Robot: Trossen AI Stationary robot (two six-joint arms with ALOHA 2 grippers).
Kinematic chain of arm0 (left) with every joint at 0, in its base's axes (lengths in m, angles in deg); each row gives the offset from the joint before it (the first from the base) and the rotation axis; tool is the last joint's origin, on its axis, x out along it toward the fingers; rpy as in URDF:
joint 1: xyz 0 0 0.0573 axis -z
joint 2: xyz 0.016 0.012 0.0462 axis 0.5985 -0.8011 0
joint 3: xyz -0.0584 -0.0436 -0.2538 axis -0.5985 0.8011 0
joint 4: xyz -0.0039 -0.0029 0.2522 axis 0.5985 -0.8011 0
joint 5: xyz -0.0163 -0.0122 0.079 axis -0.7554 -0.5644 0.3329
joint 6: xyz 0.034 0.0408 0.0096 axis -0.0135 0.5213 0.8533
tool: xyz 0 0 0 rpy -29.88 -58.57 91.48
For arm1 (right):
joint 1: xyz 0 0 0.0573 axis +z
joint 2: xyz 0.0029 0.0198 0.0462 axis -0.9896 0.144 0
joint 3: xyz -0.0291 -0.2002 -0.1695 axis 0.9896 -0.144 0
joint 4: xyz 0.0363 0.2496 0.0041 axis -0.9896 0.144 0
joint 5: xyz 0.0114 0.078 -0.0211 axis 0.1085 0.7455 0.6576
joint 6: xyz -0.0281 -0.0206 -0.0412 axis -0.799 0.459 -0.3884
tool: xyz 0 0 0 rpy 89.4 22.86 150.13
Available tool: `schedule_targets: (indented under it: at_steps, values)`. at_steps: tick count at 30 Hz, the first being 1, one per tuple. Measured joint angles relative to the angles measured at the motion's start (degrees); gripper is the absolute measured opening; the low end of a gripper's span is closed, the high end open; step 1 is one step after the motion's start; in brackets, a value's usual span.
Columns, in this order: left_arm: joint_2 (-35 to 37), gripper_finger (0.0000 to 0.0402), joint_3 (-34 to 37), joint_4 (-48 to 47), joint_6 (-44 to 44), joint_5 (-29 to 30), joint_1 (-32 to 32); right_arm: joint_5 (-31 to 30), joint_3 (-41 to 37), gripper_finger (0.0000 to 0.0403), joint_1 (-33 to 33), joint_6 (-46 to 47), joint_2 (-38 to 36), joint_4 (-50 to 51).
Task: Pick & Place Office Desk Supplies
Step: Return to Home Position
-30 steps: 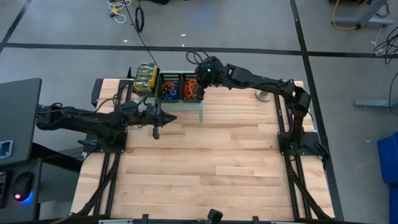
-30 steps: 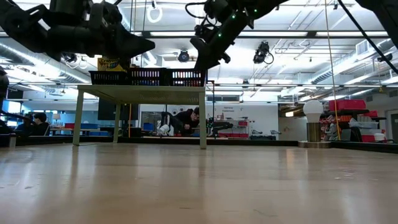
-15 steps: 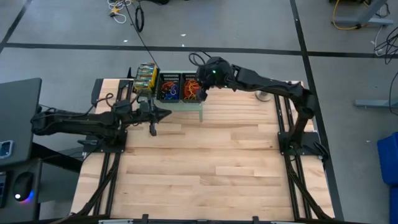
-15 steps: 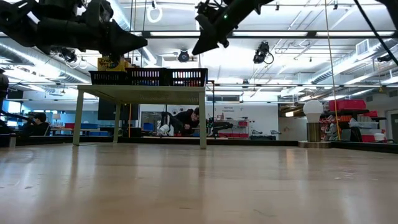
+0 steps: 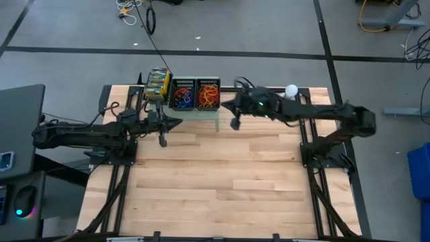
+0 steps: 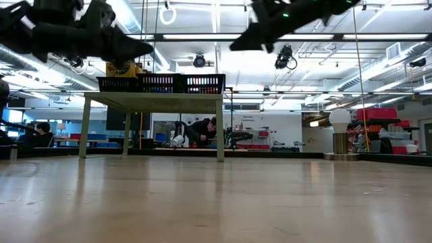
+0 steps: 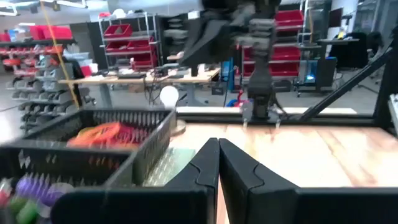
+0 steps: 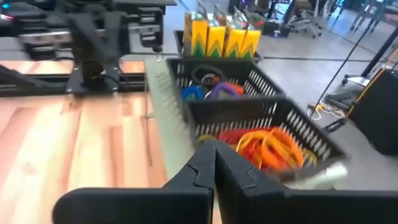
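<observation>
A pale wooden plank table [image 5: 228,175] stands on a grey floor [image 5: 269,27] crossed by dark tape lines, with loose cables lying beyond the far edge. At the far left of the table a pale-green shelf [image 5: 201,113] on thin legs carries three black mesh bins in a row. Yellow-and-green packets [image 5: 158,84] stand upright in the left bin [image 6: 118,84]. Blue, purple and orange rubber bands [image 5: 183,97] lie in the middle bin [image 6: 160,84], and a heap of orange ones fills the right bin [image 6: 204,84]. The left gripper [image 5: 176,122] hangs just in front of the shelf, fingers pressed together on nothing. The right gripper [image 5: 234,124] hovers just right of the shelf, its fingers likewise pressed together and empty. A white globe lamp [image 6: 339,118] sits at the far right edge. Behind the table are racks of red bins [image 7: 127,46] and a seated person [image 6: 202,128].
</observation>
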Motion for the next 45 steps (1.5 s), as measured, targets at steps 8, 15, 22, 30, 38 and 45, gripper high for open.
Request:
schedule_targets:
  at_steps: [8,15,22,30,38,45]
  values:
    - [9.5,0.0013,8.5,1.5,-3.5,-0.5,-5.2,-0.4,-20.6,0.0004,2.1,3.1,-13.8,-10.8]
    - [18.5,0.0013,10.3,-5.8,-4.1,-0.6,-9.5,-0.4,-32.3,0.0004,2.2,3.1,-25.2,-15.3]
    - [24.4,0.0013,10.3,-10.0,-4.4,-2.0,-13.1,0.5,-42.3,0.0004,-1.2,4.5,-34.8,-16.8]
    - [28.2,0.0013,10.4,-13.4,-4.3,-2.1,-16.5,3.6,-54.1,0.0004,-5.3,5.7,-46.2,-22.5]
    - [33.5,0.0013,10.3,-17.3,-4.7,-1.3,-17.9,3.0,-61.8,0.0004,-7.6,7.3,-62.5,-16.1]
    - [39.5,0.0013,10.3,-25.4,-5.2,-1.3,-17.7,0.2,-61.8,0.0004,-7.6,5.5,-77.3,-4.9]
